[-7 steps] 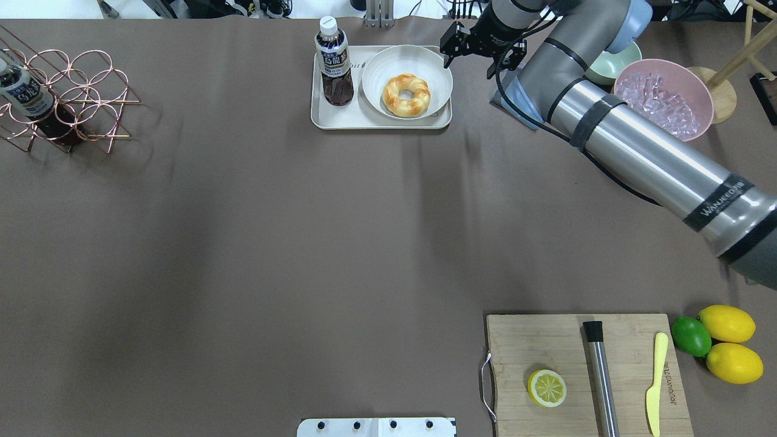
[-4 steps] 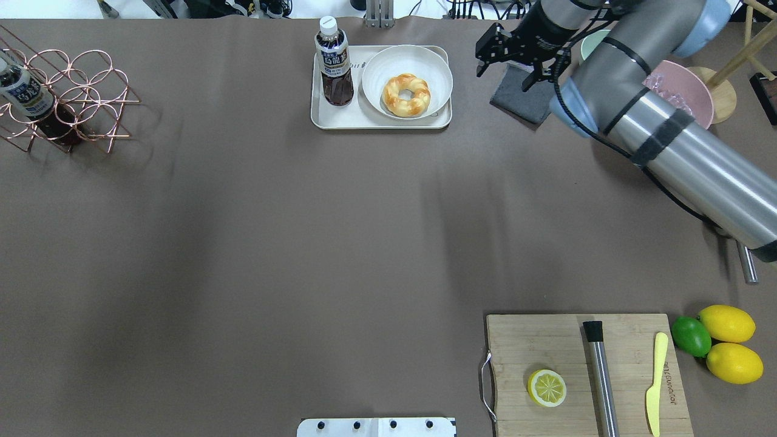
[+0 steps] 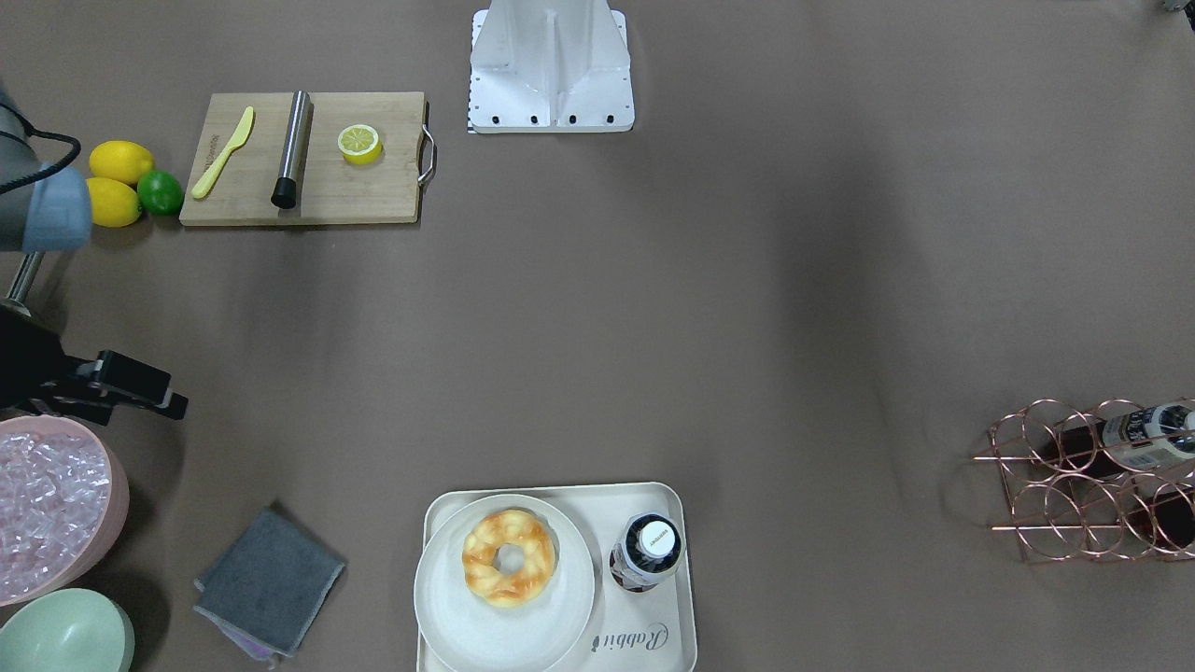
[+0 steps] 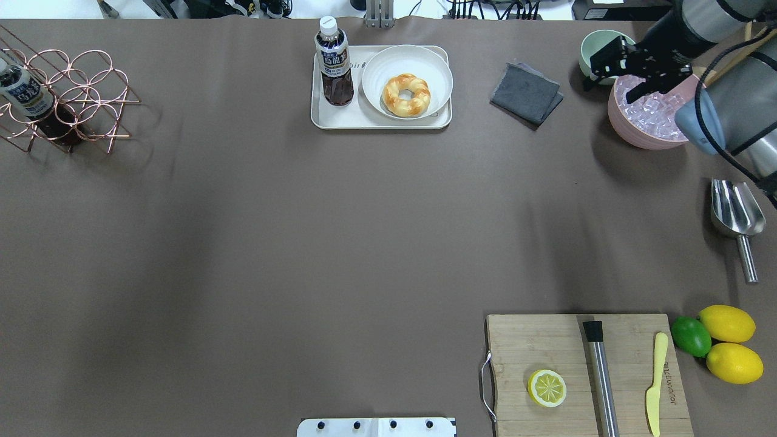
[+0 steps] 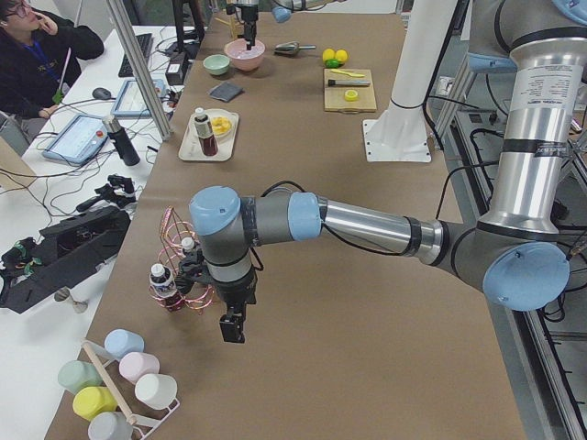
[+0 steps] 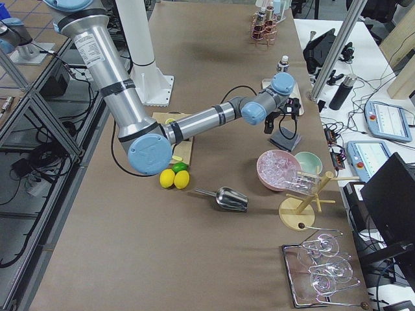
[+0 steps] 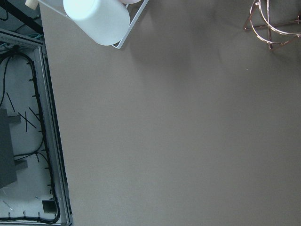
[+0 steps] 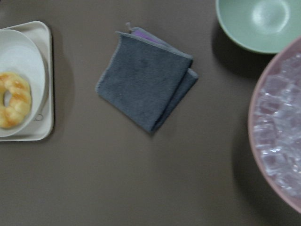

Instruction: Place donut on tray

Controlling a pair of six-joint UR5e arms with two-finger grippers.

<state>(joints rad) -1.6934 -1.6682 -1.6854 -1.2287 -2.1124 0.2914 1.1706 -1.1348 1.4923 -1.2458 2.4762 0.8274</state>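
sitting in the tray [image 4: 379, 123] by a bottle [image 4: 333, 60], donut [image 4: 406, 94] is plated; right gripper [image 4: 609, 90], fingers spread empty, swung over to the ice bowl [image 4: 631, 130]

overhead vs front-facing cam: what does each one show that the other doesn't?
Overhead only: the bowl of the metal scoop; the front-facing view catches just a bit of its handle. The right gripper reads clearly as open here.
Front-facing only: the "Rabbit" script on the tray.
Both: the donut on the white plate on that tray, the bottle beside the plate, the grey cloth, the pink ice bowl, the cutting board with the lemon half.
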